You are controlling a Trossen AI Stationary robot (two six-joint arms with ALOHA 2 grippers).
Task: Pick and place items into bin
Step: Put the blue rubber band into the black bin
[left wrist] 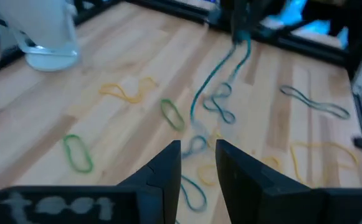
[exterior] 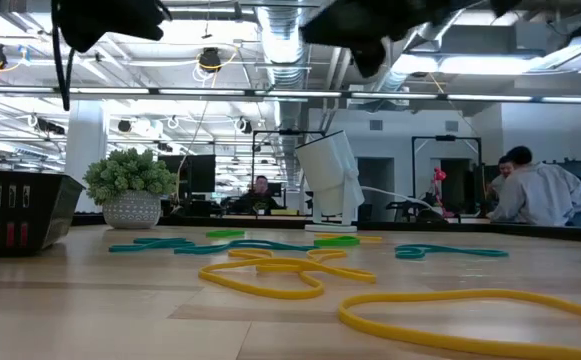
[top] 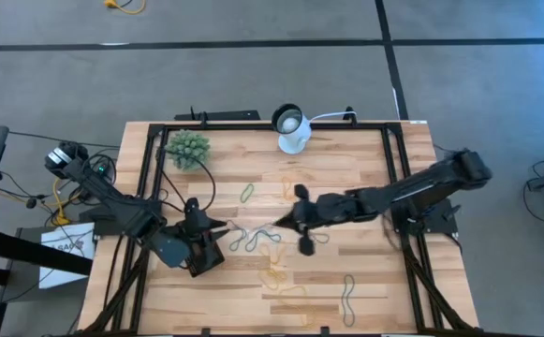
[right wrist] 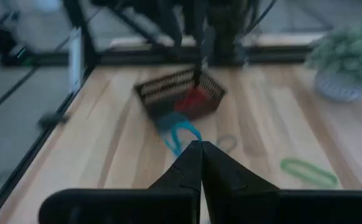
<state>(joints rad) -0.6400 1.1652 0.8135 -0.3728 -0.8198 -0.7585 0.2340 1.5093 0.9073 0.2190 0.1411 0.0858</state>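
No legible writing anywhere; white marks on the left wrist mount too blurred to read. Items: thin loops scattered over the wooden table [top: 365, 281], among them a green loop [top: 247, 194], yellow loops [exterior: 270, 275] and a teal loop [left wrist: 221, 74] pinched between the closed fingers of the right gripper [top: 288, 222] above table centre, its lower end trailing down. Bin [right wrist: 179, 98], black with slotted walls, tilted at the left gripper [top: 217, 227], red and teal loops inside; left fingers [left wrist: 168, 168] apart, grip on the bin not discernible.

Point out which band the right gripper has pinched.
The teal band, pinched by the shut right gripper and hanging stretched above the table; the other bands lie flat.
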